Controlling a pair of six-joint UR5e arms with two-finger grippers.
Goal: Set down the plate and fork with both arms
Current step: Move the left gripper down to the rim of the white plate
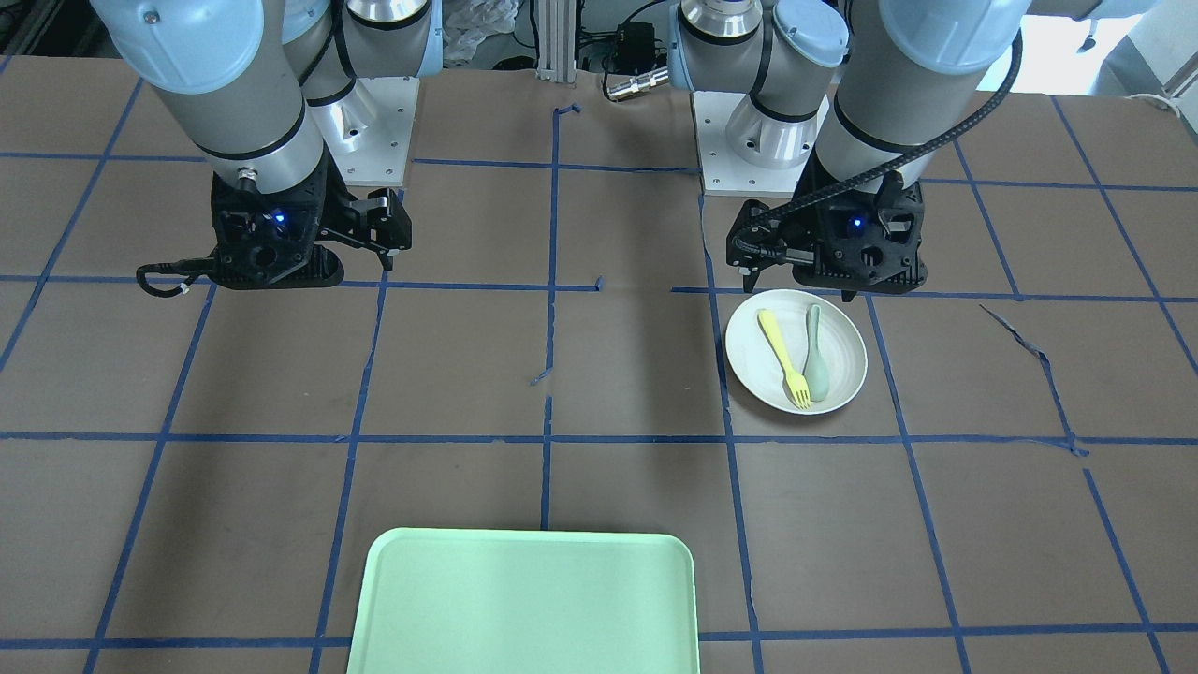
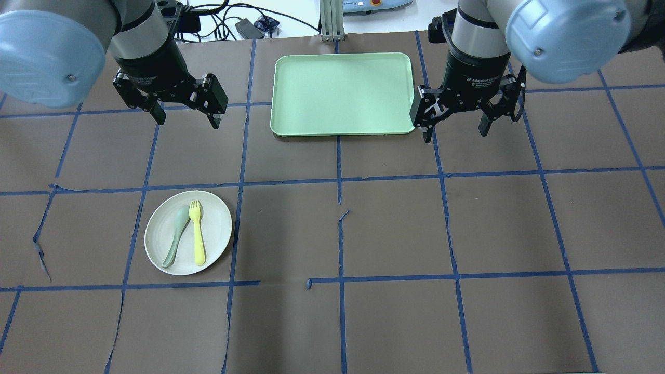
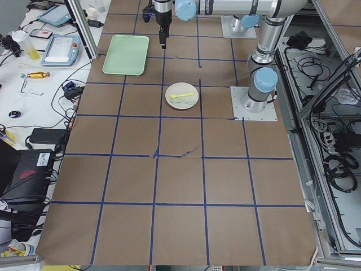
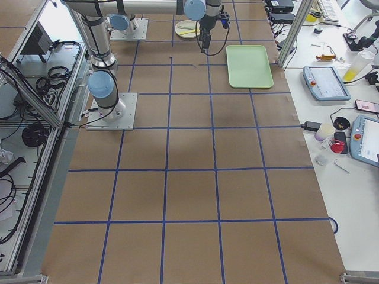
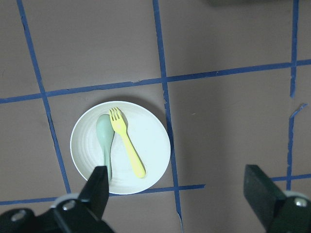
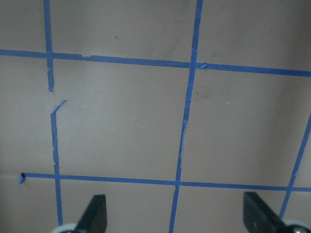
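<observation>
The off-white plate lies on the table on my left side, with the yellow fork and a grey-green spoon side by side on it. My left gripper is open and empty, held above the table just beyond the plate. In the left wrist view the plate, fork and spoon lie below the open left gripper. My right gripper is open and empty, by the tray's right corner. The right wrist view shows only the open right gripper over bare table.
A light-green rectangular tray lies at the far middle of the table, between the two grippers. It shows near the bottom of the front view. Brown table paper with blue tape lines covers the rest.
</observation>
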